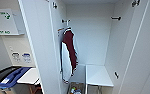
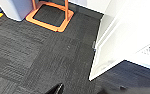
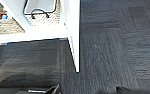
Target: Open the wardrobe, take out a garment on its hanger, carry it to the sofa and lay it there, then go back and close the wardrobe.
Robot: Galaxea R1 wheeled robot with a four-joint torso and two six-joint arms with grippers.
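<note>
Hanging on the wall at the far left of the head view is a white first-aid box (image 1: 4, 22) with green lettering, and below it bins with black and blue lids stand beside a white tabletop (image 1: 29, 76). Next comes the wardrobe (image 1: 91, 37), both doors swung wide: the left door (image 1: 39, 47) runs tall and narrow up the picture, the right door (image 1: 141, 55) leans off toward the right edge. Inside, toward the left side, a dark red and white jacket (image 1: 69, 53) hangs straight down from a hook, its long line vertical, sleeves dropping beside the body. Right of it a white shelf (image 1: 98, 75) sits low in the cabinet, with a basket of small things (image 1: 75, 89) beneath. The black garment and the sofa are not something I can make out here.

From the left wrist, an orange frame (image 2: 49, 18) rests on grey carpet (image 2: 41, 57) beside a pale bin (image 2: 16, 8), well apart from the open door's lower edge (image 2: 108, 57). From the right wrist, the other door's bottom edge (image 3: 73, 37) stands on the carpet, with a woven basket (image 3: 7, 26) and a white tub (image 3: 39, 7) inside the cabinet base.

Both pincers are wide open.
</note>
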